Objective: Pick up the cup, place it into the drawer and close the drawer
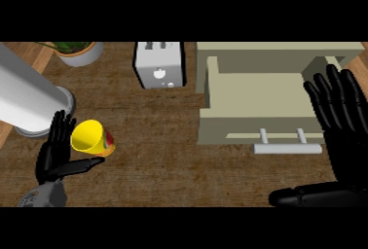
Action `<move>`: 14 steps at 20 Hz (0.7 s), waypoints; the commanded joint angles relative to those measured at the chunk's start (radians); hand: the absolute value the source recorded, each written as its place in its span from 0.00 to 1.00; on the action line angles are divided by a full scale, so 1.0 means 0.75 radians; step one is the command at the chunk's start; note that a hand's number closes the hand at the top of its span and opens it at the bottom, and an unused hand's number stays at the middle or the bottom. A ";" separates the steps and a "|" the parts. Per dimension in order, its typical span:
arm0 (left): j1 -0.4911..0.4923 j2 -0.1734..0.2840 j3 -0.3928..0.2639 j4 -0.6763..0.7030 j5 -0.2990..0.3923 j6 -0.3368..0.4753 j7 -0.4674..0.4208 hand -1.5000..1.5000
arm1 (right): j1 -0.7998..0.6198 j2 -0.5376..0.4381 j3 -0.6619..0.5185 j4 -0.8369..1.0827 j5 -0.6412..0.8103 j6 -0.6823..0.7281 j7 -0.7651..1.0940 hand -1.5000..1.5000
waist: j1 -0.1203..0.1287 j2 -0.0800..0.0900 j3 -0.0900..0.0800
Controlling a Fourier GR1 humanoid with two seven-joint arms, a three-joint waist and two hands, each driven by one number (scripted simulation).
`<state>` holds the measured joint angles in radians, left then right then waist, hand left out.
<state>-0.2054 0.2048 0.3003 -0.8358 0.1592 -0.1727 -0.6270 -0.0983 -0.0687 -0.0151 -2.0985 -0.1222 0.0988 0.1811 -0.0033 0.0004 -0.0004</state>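
Brown wood-grain tabletop (pixel 179 165), seen steeply from above. Yellow cup (pixel 92 138) sits near the left edge, about midway down, upright so its open mouth faces up; a band of red and green shows on its outer wall at the lower right. Left hand (pixel 56 155) is right beside the cup on the cup's left: fingers straight and pointing toward the far edge, thumb stretched out to the right just below the cup's base. The hand is open; fingers run along the cup's rim, contact or a small gap cannot be told, and nothing is curled round the cup. Grey forearm enters at the lower left corner. Right hand (pixel 343 126) shows at the right edge, open, fingers straight and spread, tips up toward the far edge, thumb lying across the lower right corner; it holds nothing and overlaps the right side of the drawer in view. Drawer (pixel 251 104), pale beige, is pulled open from a beige cabinet (pixel 280 47) at the far right; its tray interior is visible, with a pale bar handle (pixel 286 148) on the near front. White toaster (pixel 159 65) stands at the far edge, centre. Potted plant (pixel 78 52) at the far left corner. Large silver cylinder (pixel 28 99) stands upright at the left edge, well apart from the drawer.
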 commanded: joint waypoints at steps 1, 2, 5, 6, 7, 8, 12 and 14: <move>-0.031 0.025 0.014 0.224 -0.026 -0.026 -0.170 0.00 | 0.009 -0.017 -0.045 0.031 -0.047 0.036 -0.037 0.00 | -0.002 0.001 0.000; 0.030 0.010 -0.011 0.092 -0.002 -0.029 -0.099 0.00 | -0.044 0.030 0.037 0.058 0.065 -0.036 -0.031 0.00 | 0.004 0.000 0.000; -0.106 0.070 0.007 0.259 -0.009 -0.021 -0.095 0.00 | 0.011 0.002 0.006 0.021 0.011 0.017 -0.019 0.00 | 0.000 0.000 0.000; -0.142 0.043 -0.011 0.325 -0.036 0.000 -0.154 0.00 | -0.038 -0.009 -0.027 0.028 -0.030 0.013 0.013 0.00 | -0.002 0.001 0.000; -0.246 0.091 0.029 0.482 -0.031 -0.043 -0.208 0.00 | -0.038 0.007 -0.001 0.021 0.005 -0.002 -0.010 0.00 | -0.008 0.003 -0.001; -0.140 0.055 0.006 0.430 -0.038 -0.035 -0.257 0.00 | -0.099 -0.041 -0.074 0.064 -0.056 0.022 0.036 0.00 | -0.002 0.002 0.000; -0.173 0.101 0.009 0.537 -0.052 -0.093 -0.358 0.00 | -0.106 0.027 0.023 0.124 0.048 -0.023 -0.036 0.00 | 0.000 0.003 -0.001; -0.190 -0.001 -0.026 0.519 -0.063 -0.013 -0.358 0.00 | -0.006 0.020 0.016 0.048 0.031 0.000 -0.040 0.00 | -0.002 0.001 0.000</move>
<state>-0.3558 0.2535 0.3057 -0.4604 0.1264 -0.2096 -0.8458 -0.1201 -0.0697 -0.0221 -2.0705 -0.1251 0.1072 0.1747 -0.0068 0.0019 -0.0007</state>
